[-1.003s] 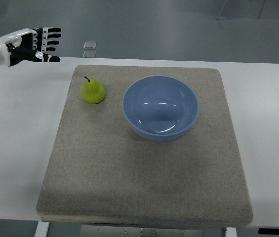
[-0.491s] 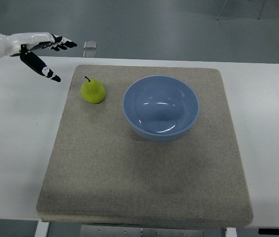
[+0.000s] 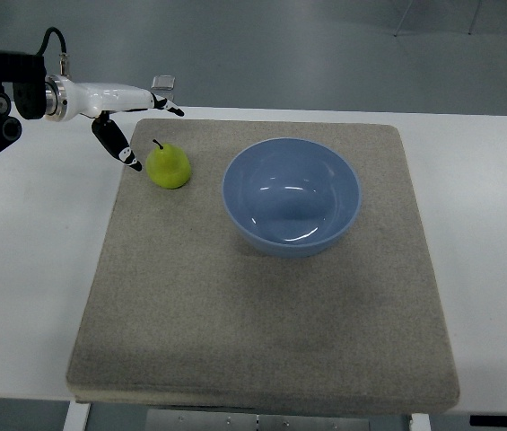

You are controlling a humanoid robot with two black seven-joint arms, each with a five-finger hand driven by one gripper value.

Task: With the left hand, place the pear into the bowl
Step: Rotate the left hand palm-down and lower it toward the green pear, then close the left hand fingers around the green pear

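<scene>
Reaching in, the left hand [image 3: 126, 112] now flanks the pear [image 3: 169, 166], fingers [image 3: 165, 107] apart. Close low around its belly before lifting toward the bowl [image 3: 292, 197].

Yellow-green pear [image 3: 170, 167] with a dark little stem, light blue shiny bowl [image 3: 292, 197], speckled grey-brown mat [image 3: 262, 305], plain white table [image 3: 29, 260], white left hand [image 3: 127, 112] with black fingertips [image 3: 133, 164], black arm part, grey floor [image 3: 307, 54]

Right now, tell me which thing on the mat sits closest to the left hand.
The pear: it lies just beside the open left hand, while the bowl sits farther right.
</scene>
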